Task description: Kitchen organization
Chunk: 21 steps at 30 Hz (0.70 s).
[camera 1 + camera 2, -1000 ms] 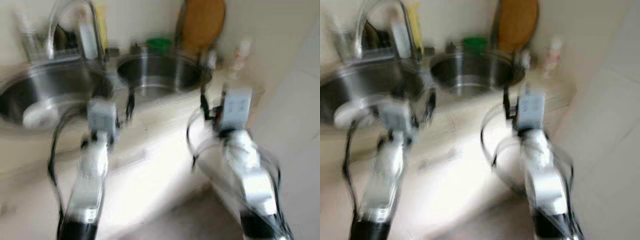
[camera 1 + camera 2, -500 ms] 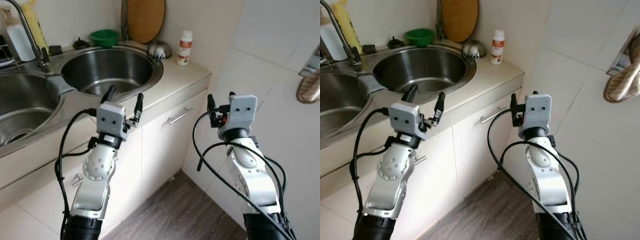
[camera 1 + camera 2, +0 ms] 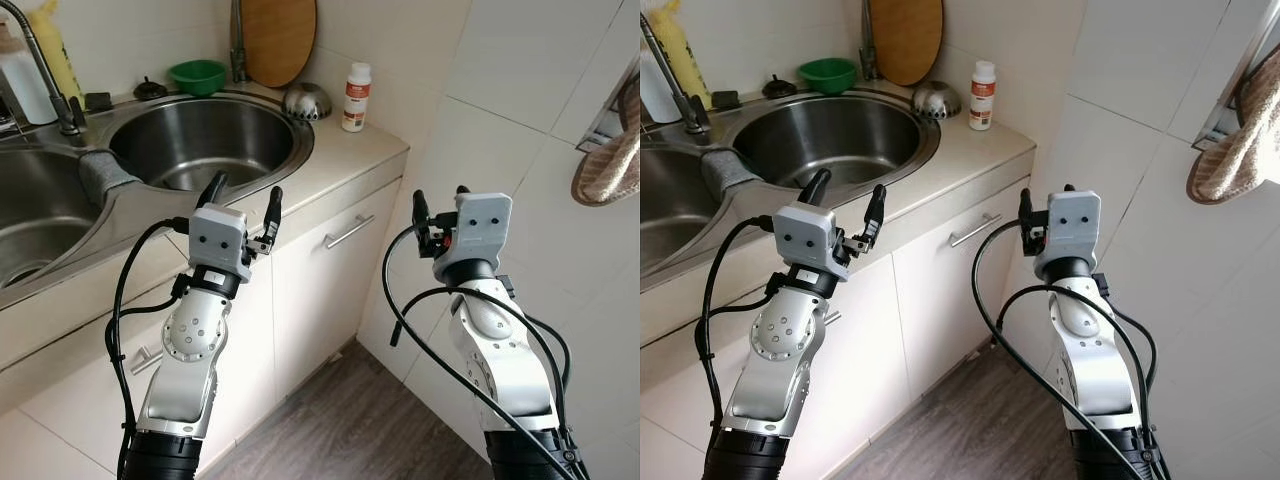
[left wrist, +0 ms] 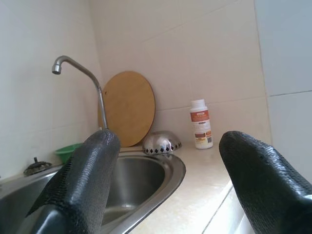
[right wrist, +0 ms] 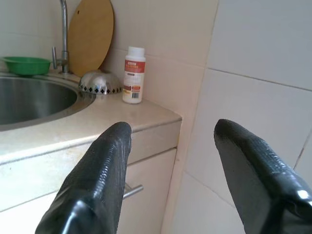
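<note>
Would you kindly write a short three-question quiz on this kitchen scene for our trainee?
1. True or false: the small white bottle with the orange label stands inside the round steel sink basin.
2. What leans on the wall behind the perforated steel strainer dome? A) round wooden cutting board B) frying pan C) tray
3. Fill in: the left gripper and right gripper both have fingers ____.

Key: 1 false, it stands on the counter; 2 A; 3 open.

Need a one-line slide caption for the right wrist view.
Open right gripper faces the counter corner, where a white bottle stands beside a perforated steel strainer.
</note>
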Tool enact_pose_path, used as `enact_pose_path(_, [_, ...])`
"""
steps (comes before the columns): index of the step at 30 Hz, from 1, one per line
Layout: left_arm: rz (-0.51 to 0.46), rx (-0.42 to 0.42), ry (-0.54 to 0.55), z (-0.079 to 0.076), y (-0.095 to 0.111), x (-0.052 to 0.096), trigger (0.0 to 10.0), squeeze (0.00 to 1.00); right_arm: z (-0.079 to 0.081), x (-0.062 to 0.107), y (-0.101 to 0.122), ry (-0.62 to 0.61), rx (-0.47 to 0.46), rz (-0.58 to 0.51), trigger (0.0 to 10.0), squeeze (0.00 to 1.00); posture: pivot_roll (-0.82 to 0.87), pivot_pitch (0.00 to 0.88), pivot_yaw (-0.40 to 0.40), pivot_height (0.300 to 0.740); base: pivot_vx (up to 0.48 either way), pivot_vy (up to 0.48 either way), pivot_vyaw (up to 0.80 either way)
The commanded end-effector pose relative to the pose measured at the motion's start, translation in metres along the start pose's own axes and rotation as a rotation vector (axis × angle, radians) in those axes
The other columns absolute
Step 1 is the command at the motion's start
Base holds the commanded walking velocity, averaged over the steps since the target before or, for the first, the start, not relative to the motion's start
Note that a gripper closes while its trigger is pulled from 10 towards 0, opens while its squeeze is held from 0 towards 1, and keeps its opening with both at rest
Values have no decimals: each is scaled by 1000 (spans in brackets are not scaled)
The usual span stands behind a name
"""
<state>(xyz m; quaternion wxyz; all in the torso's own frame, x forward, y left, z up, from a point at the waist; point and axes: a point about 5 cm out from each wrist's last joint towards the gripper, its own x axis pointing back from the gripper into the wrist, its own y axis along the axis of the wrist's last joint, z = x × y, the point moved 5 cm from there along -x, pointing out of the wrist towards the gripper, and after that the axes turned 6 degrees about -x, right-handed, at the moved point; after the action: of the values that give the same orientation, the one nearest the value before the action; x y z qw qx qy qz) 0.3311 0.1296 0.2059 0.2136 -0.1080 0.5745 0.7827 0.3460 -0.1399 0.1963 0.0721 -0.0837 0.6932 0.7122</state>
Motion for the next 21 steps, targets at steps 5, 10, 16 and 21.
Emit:
enact_pose_path(5, [-12,11,-4,-1,2,-1,10000,0,-3,2,7,-11,20,-26,10000,0,-48,0,-75,740,0,0,0])
enact_pose_path(10, [2,17,-6,-1,0,-1,10000,0,-3,1,6,-12,21,-24,10000,0,-45,0,-77,740,-110,0,0])
enact_pose_path(16, [-4,6,3,1,1,-1,10000,0,-2,1,6,-12,21,-24,10000,0,-45,0,-77,740,-47,0,0])
enact_pose_path(21, [-3,10,-2,-1,1,-1,10000,0,-3,1,6,-15,21,-22,10000,0,-45,0,-77,740,0,0,0])
